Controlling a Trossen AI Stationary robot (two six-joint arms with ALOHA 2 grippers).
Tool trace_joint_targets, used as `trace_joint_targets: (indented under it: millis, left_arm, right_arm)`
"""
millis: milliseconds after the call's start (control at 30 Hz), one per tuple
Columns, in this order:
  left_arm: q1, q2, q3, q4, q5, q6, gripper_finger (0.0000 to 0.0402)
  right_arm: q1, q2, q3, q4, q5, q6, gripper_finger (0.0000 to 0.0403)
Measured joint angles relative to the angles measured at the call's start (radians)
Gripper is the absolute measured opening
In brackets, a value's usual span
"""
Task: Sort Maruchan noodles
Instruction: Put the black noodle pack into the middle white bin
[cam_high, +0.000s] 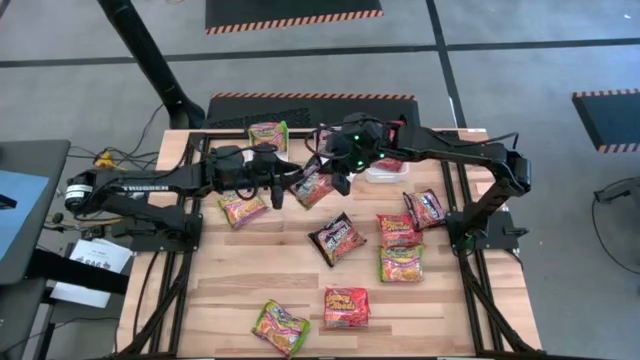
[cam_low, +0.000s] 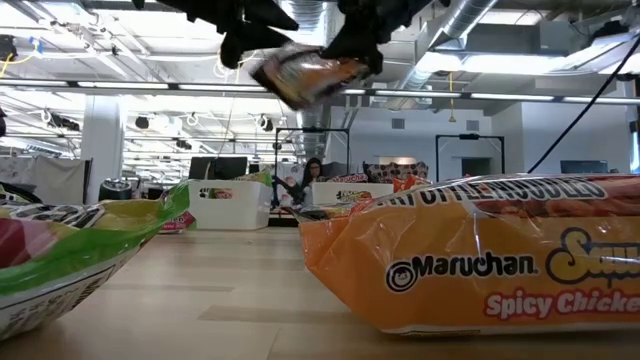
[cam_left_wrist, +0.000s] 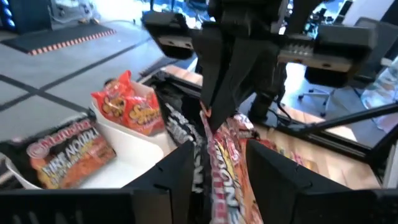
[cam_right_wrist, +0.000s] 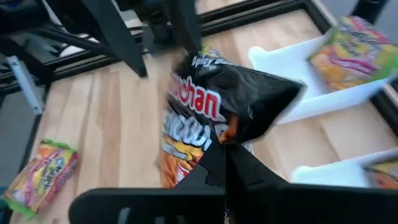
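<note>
1. Black and orange, the held packet (cam_high: 312, 187) hangs in the air above the bench (cam_high: 250, 275) between the two grippers, toward the far side.
2. The right gripper (cam_right_wrist: 225, 163) has its fingers pinched tight on one end of this packet; in the right wrist view the crumpled black end sits right at the fingertips and the packet's length runs away from them.
3. The left gripper (cam_left_wrist: 214, 158) flanks the opposite end; its fingers (cam_left_wrist: 180, 168) stand a little apart on either side of the packet, and whether they touch it I cannot tell.
4. In the low view the packet is tilted, its long axis sloping between the grippers, one end lower than the other.
5. Just beyond the grippers are white tubs: one (cam_left_wrist: 134, 146) holds two red-orange packets (cam_left_wrist: 127, 109) leaning upright, with another packet (cam_left_wrist: 68, 149) lying nearer in a neighbouring tub.
6. A tub (cam_right_wrist: 305, 84) in the right wrist view holds a green-edged packet (cam_right_wrist: 351, 53).
7. Further out, loose packets lie flat on the bench: a black one (cam_high: 336, 238) mid-bench, a red one (cam_high: 346, 307) and a green-edged one (cam_high: 281, 327) near the front edge.
</note>
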Motion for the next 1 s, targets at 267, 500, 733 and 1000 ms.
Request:
trace_joint_targets:
  millis: [267, 500, 733, 1000]
  left_arm:
    - [0.013, -0.061, 0.001, 0.032, -0.016, 0.015, 0.0135]
    - [0.013, -0.082, 0.001, 0.043, -0.017, 0.014, 0.0135]
    - [0.013, -0.082, 0.001, 0.034, -0.01, 0.011, 0.0135]
    - [0.012, -0.081, 0.0, 0.021, -0.009, 0.01, 0.0135]
  right_arm:
    - [-0.051, -0.063, 0.001, -0.074, 0.136, -0.001, 0.0007]
    - [-0.146, -0.138, 0.001, -0.067, 0.221, -0.01, 0.0007]
    - [-0.264, -0.198, -0.002, -0.067, 0.266, -0.027, 0.0007]
    - [-0.327, -0.249, -0.187, 0.051, 0.235, 0.057, 0.0007]
